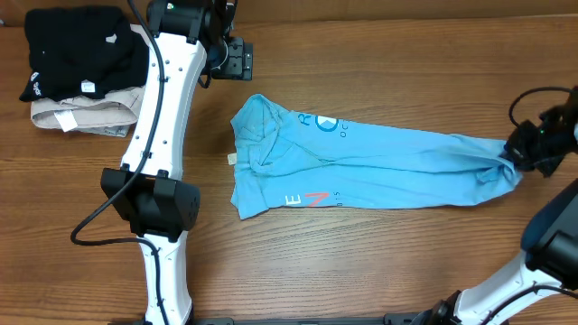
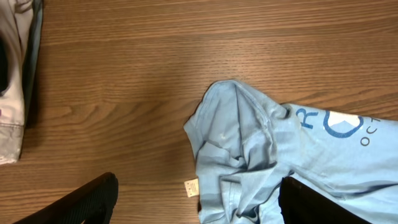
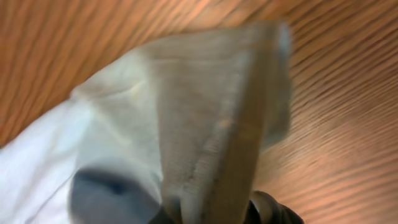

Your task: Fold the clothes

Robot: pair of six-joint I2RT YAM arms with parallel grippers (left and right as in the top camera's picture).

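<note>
The light sky-blue T-shirt (image 1: pixel 361 158) lies stretched across the table, bunched at its left end, with white and red lettering near its front edge. My right gripper (image 1: pixel 524 153) is shut on the shirt's right end; the right wrist view shows a fold of the fabric (image 3: pixel 211 124) pinched between the fingers. My left gripper (image 1: pixel 237 59) is open and empty, above the table behind the shirt's left end. The left wrist view shows the crumpled shirt (image 2: pixel 261 143) between and beyond its two dark fingers (image 2: pixel 199 205).
A black folded garment (image 1: pixel 77 50) lies on a beige folded garment (image 1: pixel 81 116) at the back left. The left arm's white links (image 1: pixel 158 135) run down the left side. The right arm's base (image 1: pixel 551 235) stands at the front right.
</note>
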